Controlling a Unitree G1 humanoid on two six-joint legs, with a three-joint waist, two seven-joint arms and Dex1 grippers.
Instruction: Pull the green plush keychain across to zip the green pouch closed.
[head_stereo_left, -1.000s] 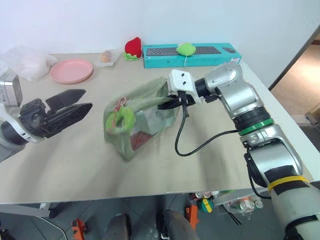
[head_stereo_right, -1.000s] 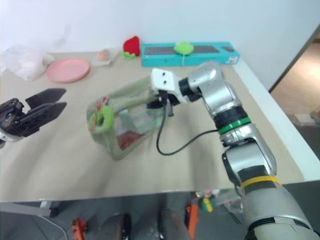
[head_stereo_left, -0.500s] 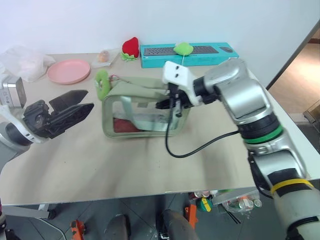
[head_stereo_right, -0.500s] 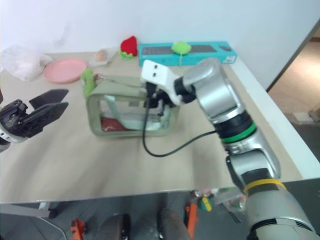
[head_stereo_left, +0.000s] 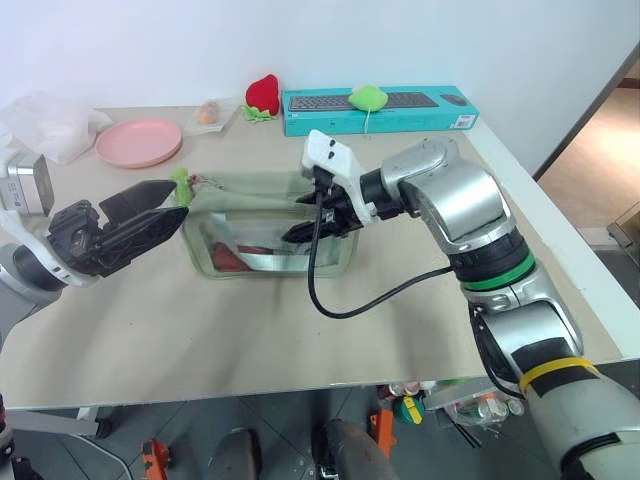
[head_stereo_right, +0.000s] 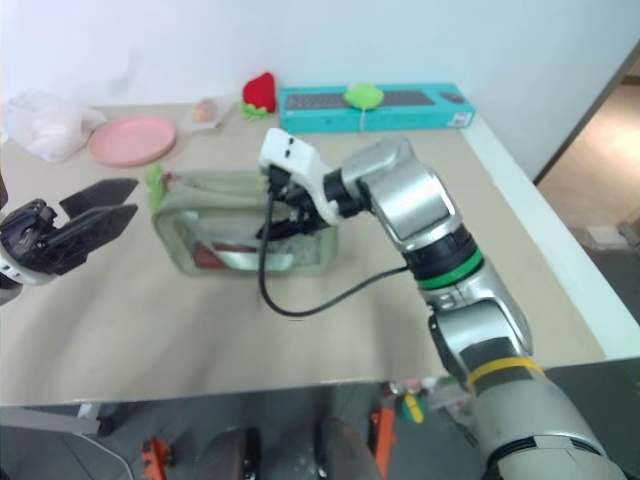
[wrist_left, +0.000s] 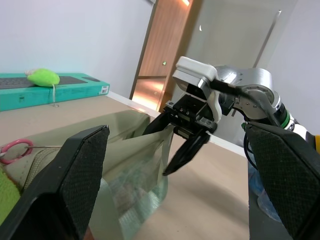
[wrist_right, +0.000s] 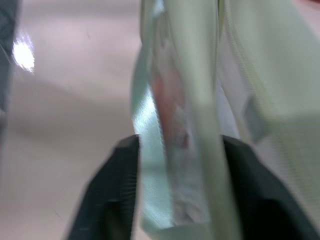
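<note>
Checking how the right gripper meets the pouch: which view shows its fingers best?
The left wrist view: the right gripper stands side-on, fingers parted at the green pouch's end. Both eye views show it from above, small. The right wrist view has pouch fabric between blurred fingers.

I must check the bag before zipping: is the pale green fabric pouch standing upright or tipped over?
Upright: the pale green fabric pouch rests on its base, zip side up.
</note>
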